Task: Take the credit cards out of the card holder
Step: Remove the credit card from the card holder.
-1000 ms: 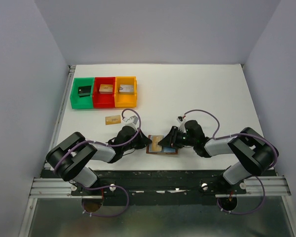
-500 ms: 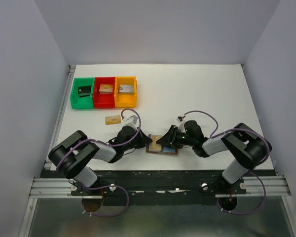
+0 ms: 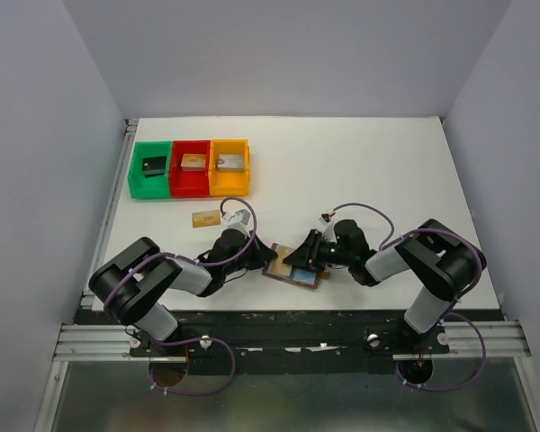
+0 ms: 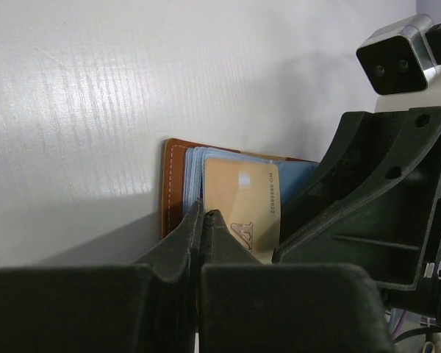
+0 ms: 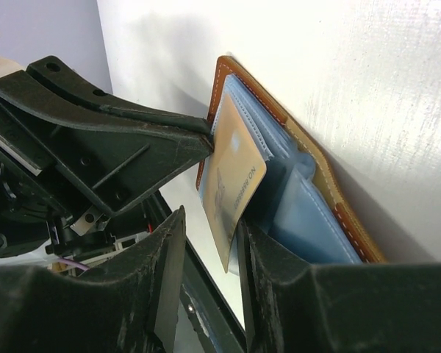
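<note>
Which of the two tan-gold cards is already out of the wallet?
The tan-gold card lying alone on the white table near the red plastic bin. The other card sits in the brown leather wallet, between the right fingers.

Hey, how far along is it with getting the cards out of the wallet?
Done: one tan card lies on the table, out of the card holder. In hand: the left fingers, shut, press on the holder while a gold card stands partly out between the right fingers. Left: that card.
</note>
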Controlling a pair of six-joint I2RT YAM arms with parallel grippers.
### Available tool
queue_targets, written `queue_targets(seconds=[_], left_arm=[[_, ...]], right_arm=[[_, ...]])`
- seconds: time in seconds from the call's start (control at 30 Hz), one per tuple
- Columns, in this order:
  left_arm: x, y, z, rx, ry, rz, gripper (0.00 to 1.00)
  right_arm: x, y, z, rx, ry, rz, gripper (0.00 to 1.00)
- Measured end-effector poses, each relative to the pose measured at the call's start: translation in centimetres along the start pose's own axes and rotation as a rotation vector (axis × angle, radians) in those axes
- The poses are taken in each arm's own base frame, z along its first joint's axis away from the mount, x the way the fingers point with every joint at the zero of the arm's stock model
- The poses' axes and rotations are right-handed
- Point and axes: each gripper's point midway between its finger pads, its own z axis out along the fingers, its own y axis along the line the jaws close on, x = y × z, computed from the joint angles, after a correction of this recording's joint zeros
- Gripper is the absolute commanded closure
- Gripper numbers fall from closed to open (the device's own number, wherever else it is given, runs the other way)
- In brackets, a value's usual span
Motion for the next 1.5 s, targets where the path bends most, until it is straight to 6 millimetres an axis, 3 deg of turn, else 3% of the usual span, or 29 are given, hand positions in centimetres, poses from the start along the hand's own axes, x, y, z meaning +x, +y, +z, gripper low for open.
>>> queue_targets(seconds=[0.43,1.5], left_arm=[[0.4,0.4,-0.9,-0.031,0.022,-0.003,1.00],[0.5,0.5,-0.9,-0.031,0.023,-0.011,1.00]], right_arm=[[-0.5,0.9,-0.6,0.001,-0.024,-0.036,0.64],[-0.6,0.6,-2.6,0.090,-0.046,-0.112,0.69]])
